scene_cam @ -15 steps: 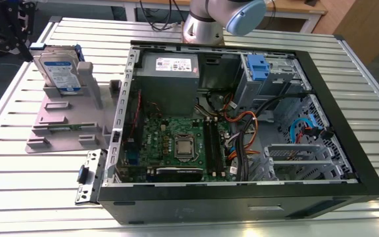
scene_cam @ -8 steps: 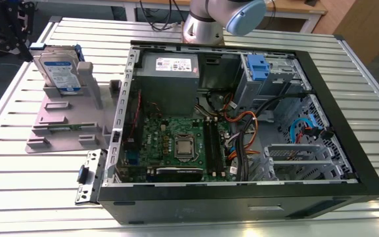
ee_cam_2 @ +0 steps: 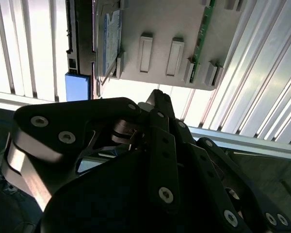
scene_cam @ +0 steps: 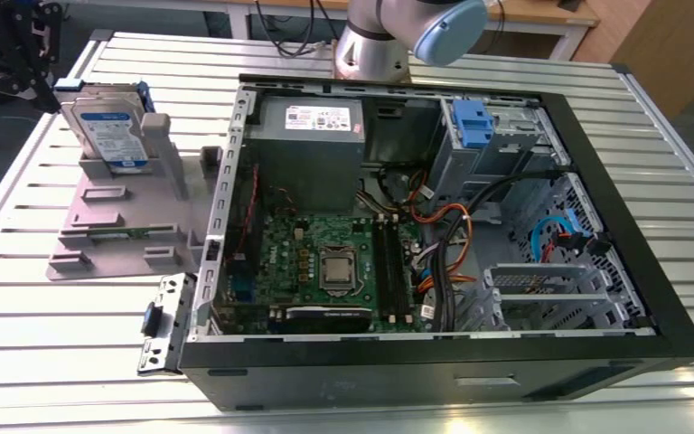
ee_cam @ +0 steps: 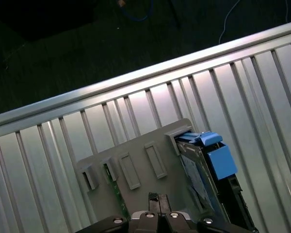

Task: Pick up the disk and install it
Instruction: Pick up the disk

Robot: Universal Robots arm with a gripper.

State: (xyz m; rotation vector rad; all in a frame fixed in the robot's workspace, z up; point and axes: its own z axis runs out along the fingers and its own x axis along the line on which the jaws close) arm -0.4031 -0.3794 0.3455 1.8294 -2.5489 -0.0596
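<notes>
Disk (scene_cam: 108, 131): we count one, standing on edge in the single grey stand (scene_cam: 118, 226) at the upper left of the exterior view. Its long axis is roughly upright and its label faces us. The arm (scene_cam: 378, 41) rises at top centre. In the second wrist view the gripper (ee_cam_2: 157, 97) hangs clear of the disk, fingertips pressed together, holding nothing. One open computer case (scene_cam: 636, 271) sits beside the stand.

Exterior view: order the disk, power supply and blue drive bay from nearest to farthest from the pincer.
1. disk, in the stand by the pincer.
2. power supply, inside the case.
3. blue drive bay, exterior view's right.
</notes>
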